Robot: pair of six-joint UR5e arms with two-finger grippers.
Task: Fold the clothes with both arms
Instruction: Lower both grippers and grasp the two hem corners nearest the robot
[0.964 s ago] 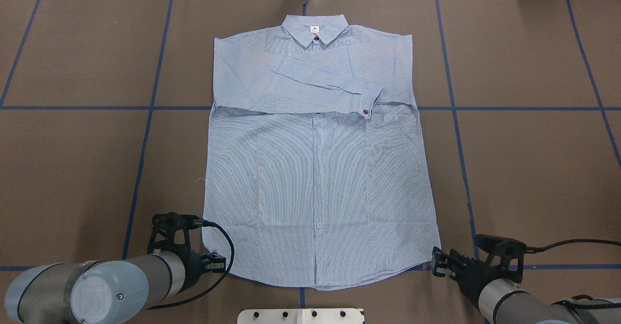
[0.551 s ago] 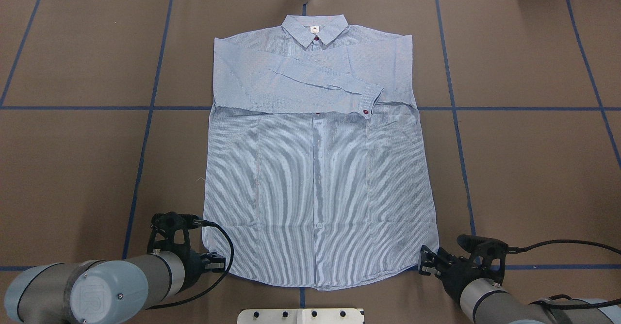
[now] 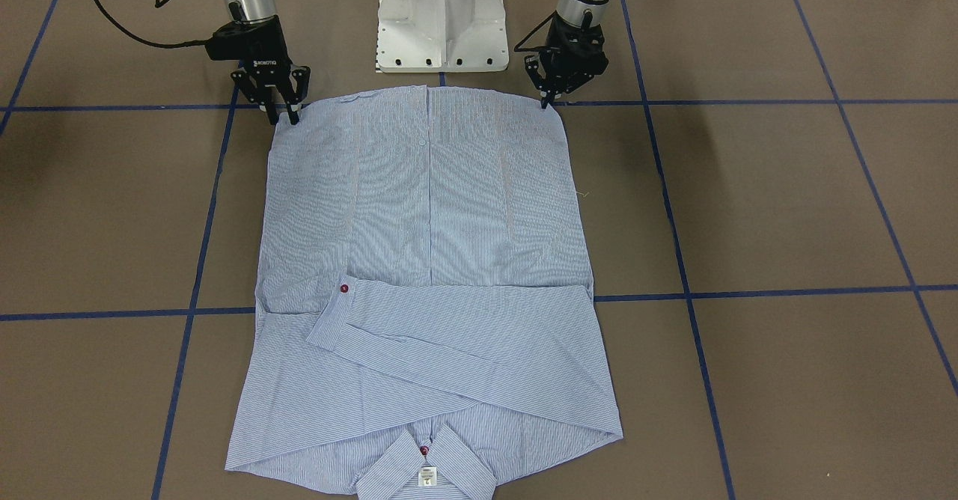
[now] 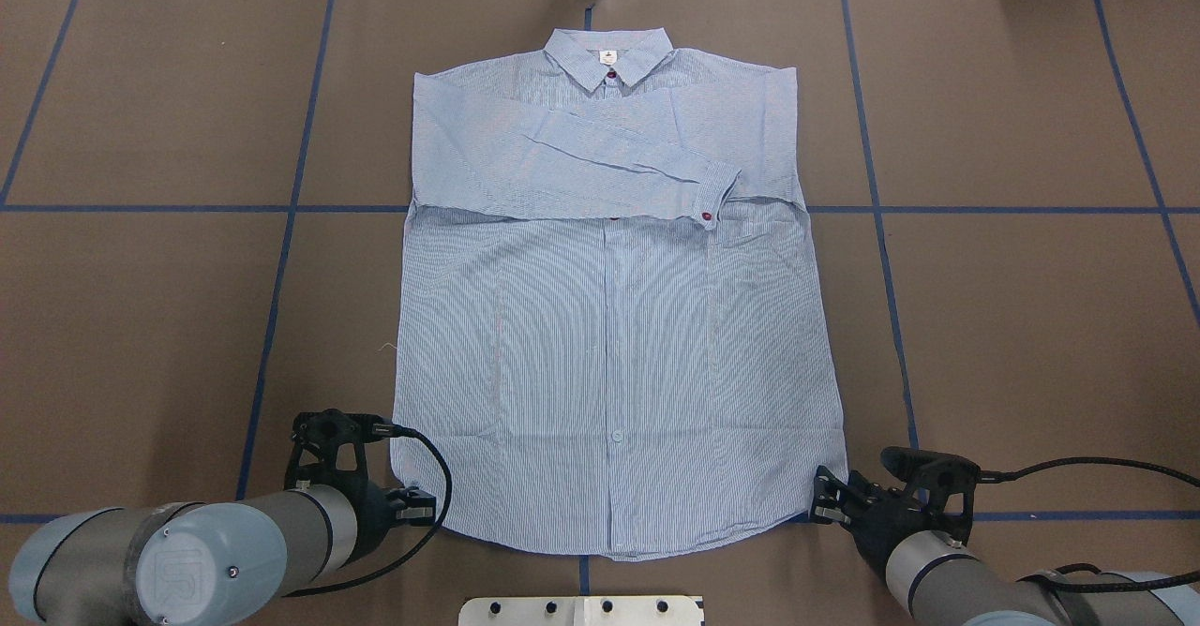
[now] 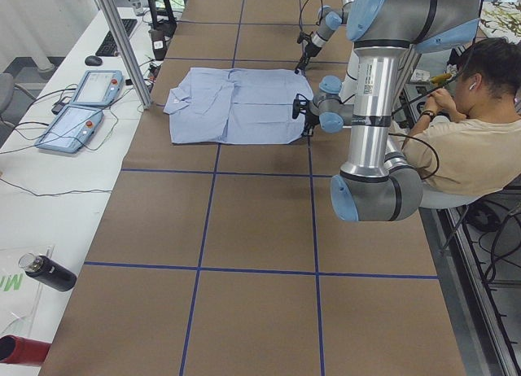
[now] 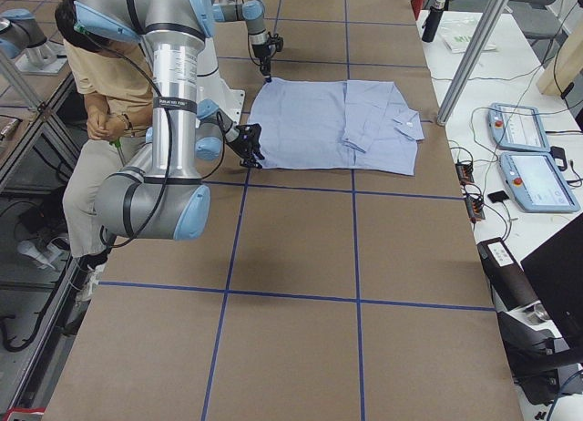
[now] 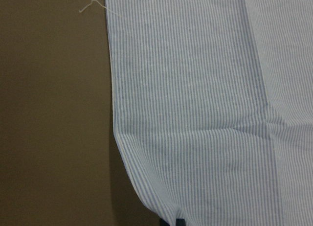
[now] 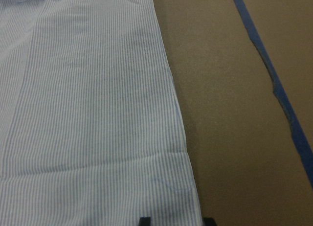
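Left hand [image 3: 545, 100] pinches shirt [image 4: 609, 326] hem, tips nearly hidden; right hand [image 3: 283, 115] wide astride other corner.

Reaches low and forward with left arm [image 4: 281, 537] and right arm [image 4: 966, 588], wrists tilted downward. Pinches left claw [image 3: 544, 100] together; holds right claw [image 3: 283, 116] with fingers parted, tips aimed down.
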